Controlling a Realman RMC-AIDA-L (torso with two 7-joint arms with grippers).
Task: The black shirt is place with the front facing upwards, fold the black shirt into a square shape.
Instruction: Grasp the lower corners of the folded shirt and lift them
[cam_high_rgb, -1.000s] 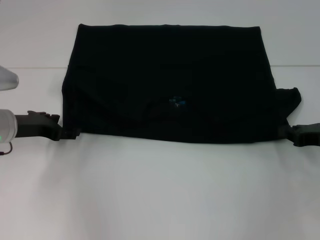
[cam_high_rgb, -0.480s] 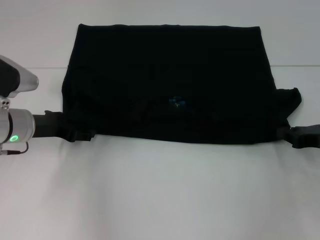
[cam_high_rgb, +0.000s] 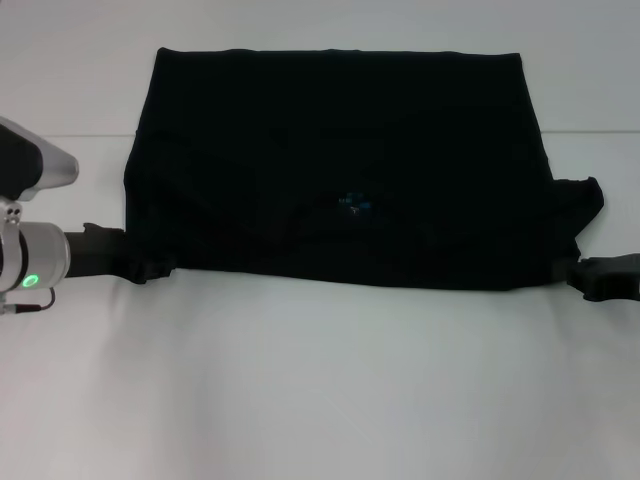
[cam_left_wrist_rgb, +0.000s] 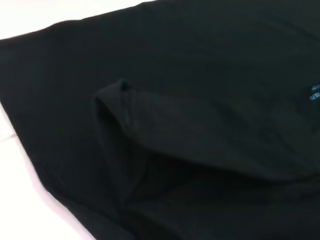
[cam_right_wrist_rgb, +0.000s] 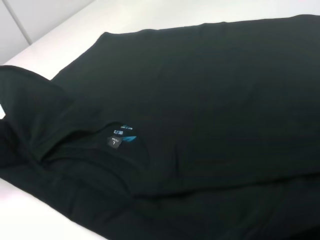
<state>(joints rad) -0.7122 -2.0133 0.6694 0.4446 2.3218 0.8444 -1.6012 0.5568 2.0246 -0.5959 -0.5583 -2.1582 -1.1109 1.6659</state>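
Shirt folded once, both grippers at its near corners

Head view: cloth covers the far half of the white table (cam_high_rgb: 320, 390). The black shirt (cam_high_rgb: 340, 150) lies doubled over into a wide band, its blue neck label (cam_high_rgb: 354, 206) showing near the middle of the near edge. The left gripper (cam_high_rgb: 150, 268) sits low on the table at the shirt's near left corner, its tip touching or just under the hem. The right gripper (cam_high_rgb: 600, 275) sits at the near right corner, just beside a sleeve (cam_high_rgb: 580, 200) that pokes out past the side edge. From here I cannot tell whether either gripper's fingers are parted or closed, or whether they have any cloth.

Left wrist view: only black cloth, with a tucked sleeve fold (cam_left_wrist_rgb: 120, 145) lying on the layer below and a strip of table at one side. No fingers show.

Right wrist view: the shirt's upper layer lies smooth, the neck label (cam_right_wrist_rgb: 120, 137) sits in the collar opening, and the loose sleeve (cam_right_wrist_rgb: 30, 100) curls up at the side. No fingers show here either.

I judge the lengthwise fold is done and the sideways folds are next. That calls for a firm pinch through both layers at a corner, with the stray sleeve carried inward.
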